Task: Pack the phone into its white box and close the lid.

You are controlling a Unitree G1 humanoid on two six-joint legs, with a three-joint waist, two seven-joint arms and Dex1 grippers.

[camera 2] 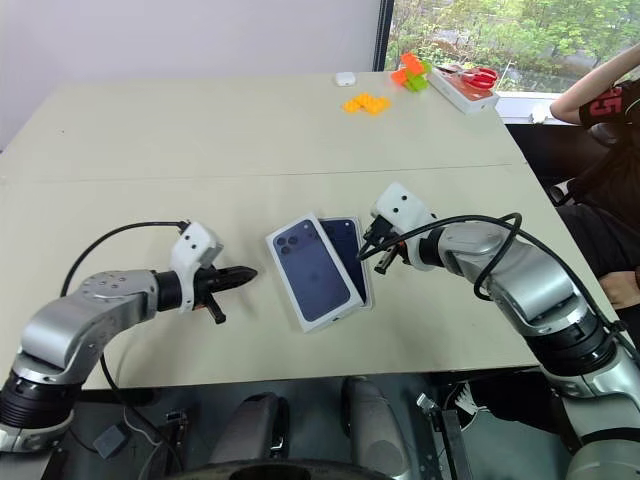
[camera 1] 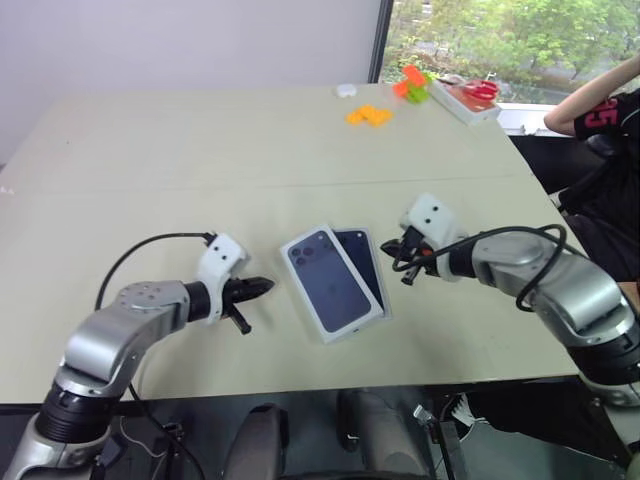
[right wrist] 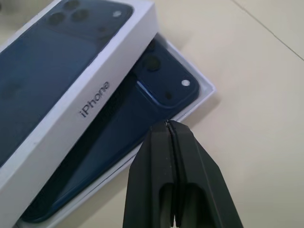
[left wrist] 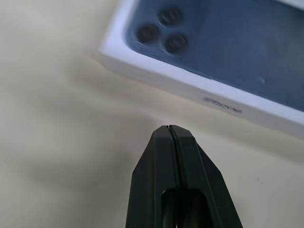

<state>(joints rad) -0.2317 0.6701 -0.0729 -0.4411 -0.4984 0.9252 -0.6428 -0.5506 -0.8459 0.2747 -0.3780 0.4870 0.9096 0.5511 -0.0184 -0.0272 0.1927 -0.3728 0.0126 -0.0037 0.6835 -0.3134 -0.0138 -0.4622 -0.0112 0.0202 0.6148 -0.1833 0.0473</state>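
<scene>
Right wrist view is showing the phone [right wrist: 142, 118] lying camera-side up in the white box [right wrist: 205, 93], with the lid [right wrist: 71, 95] sitting skewed over it, printed face up, covering the side of the phone away from the right gripper [right wrist: 167, 124] and leaving a long strip and the camera corner exposed. The lid is probably resting on the box's rim rather than seated, though the contact is hard to read. The right gripper is hovering just beside the box's uncovered edge, its two fingers pressed together on nothing. On the lid's opposite side, the left gripper [camera 1: 262, 287] is pointing at the lid from a short way off, fingers likewise closed and holding nothing. All of this is sitting on the table [camera 1: 150, 170]. Well beyond the lid, toward the table's far edge, orange blocks [camera 1: 369, 115], a green and orange toy [camera 1: 413, 84] and a white tray [camera 1: 465, 106] are lying. Past the right gripper from the lid, a person's arm [camera 1: 590, 100] is reaching in beside the table.
</scene>
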